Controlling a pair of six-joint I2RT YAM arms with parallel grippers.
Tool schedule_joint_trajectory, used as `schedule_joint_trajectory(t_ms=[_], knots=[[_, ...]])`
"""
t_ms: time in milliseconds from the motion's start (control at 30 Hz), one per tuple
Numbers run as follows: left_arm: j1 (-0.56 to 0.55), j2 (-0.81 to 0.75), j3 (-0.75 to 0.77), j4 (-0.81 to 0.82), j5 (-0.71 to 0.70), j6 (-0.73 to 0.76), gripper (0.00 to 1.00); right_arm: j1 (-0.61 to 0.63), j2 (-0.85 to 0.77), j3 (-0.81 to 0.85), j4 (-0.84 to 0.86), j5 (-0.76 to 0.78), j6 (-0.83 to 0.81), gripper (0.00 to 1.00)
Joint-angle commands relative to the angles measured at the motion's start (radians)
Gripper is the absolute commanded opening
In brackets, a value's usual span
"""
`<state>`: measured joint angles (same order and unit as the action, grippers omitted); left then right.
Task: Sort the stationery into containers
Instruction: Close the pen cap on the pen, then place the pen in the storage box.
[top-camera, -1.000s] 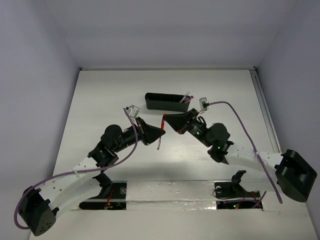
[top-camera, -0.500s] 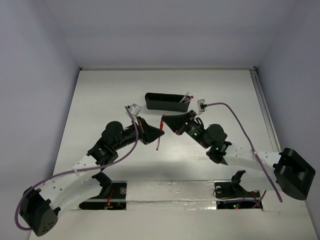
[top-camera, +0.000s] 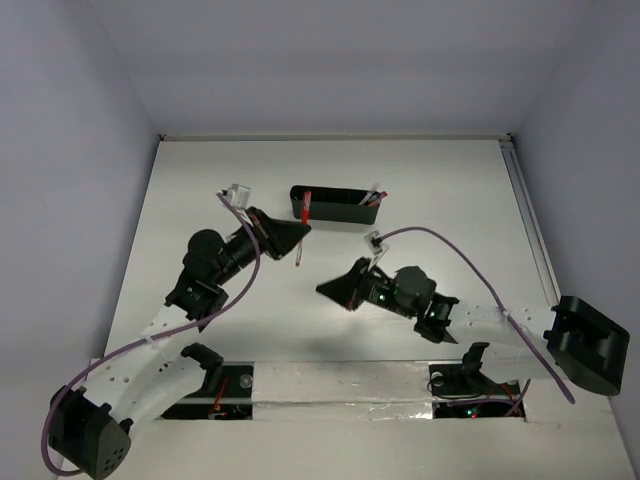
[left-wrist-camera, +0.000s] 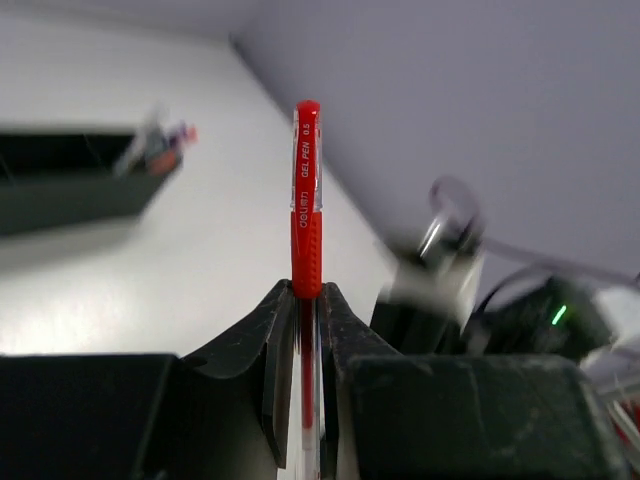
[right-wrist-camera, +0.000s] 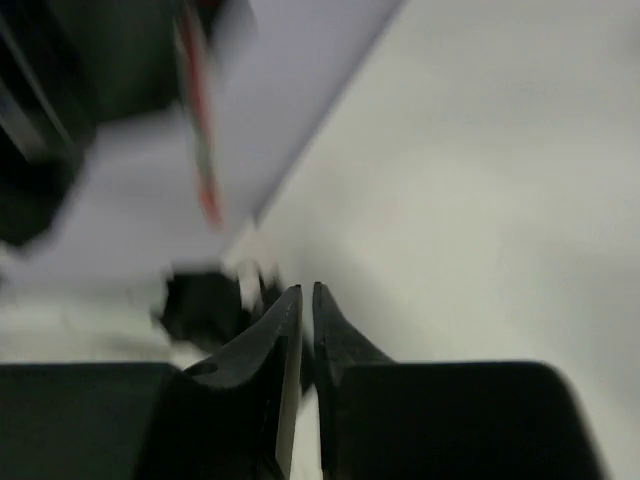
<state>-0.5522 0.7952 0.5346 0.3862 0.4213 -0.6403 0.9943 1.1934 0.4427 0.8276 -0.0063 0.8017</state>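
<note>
Still held: thin red-and-clear gel pen (left-wrist-camera: 306, 200) clenched in left gripper (left-wrist-camera: 307, 295) alone.
Carried to left end of long black plastic tray (top-camera: 335, 212); right gripper (top-camera: 323, 290) withdrawn nearward, jaws almost together, empty.

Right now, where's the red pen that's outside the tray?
Overhead view, left of centre: the red pen is clamped in the left tool, its upper end beside the black tray's left end.

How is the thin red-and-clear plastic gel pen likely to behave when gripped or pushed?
Probably stiff: the thin red-and-clear gel pen stands straight out of the left gripper. Likely light: a narrow pinch holds it. Its round barrel may roll.
</note>
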Motion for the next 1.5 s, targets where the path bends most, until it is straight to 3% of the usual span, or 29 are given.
schedule_joint_trajectory(t_ms=[0,167,300,400,433,500,533,667,1000,1200,1467], knots=[[0.034,0.002,0.077,0.341,-0.072,-0.061,0.00,0.064,-0.005,-0.010,-0.205,-0.123,-0.013,0.00],[0.015,0.023,0.025,0.369,-0.016,-0.078,0.00,0.064,-0.015,0.066,-0.246,0.047,-0.030,0.00],[0.015,-0.050,0.005,0.260,-0.053,-0.038,0.00,0.064,-0.023,0.113,-0.260,0.103,-0.055,0.00],[0.015,-0.109,0.013,0.183,-0.073,-0.001,0.00,0.064,-0.078,0.129,-0.326,0.124,-0.110,0.24],[0.015,-0.123,0.008,0.175,-0.072,0.004,0.00,0.052,-0.104,0.134,-0.364,0.124,-0.143,0.44],[0.015,-0.132,-0.021,0.161,-0.070,-0.001,0.00,0.043,-0.196,0.146,-0.404,0.121,-0.192,0.56],[0.015,-0.133,-0.031,0.163,-0.069,-0.005,0.00,0.043,-0.225,0.155,-0.453,0.124,-0.217,0.67],[0.015,-0.117,-0.088,0.210,-0.036,-0.039,0.00,0.033,-0.287,0.252,-0.548,0.117,-0.355,0.81],[0.015,-0.100,-0.156,0.313,0.088,-0.104,0.00,-0.042,-0.151,0.467,-0.588,-0.052,-0.476,0.93],[0.015,-0.111,-0.176,0.341,0.116,-0.114,0.00,-0.103,-0.071,0.507,-0.579,-0.099,-0.408,0.93],[0.015,-0.093,-0.185,0.368,0.143,-0.121,0.00,-0.126,0.017,0.502,-0.476,-0.247,-0.331,0.82]])
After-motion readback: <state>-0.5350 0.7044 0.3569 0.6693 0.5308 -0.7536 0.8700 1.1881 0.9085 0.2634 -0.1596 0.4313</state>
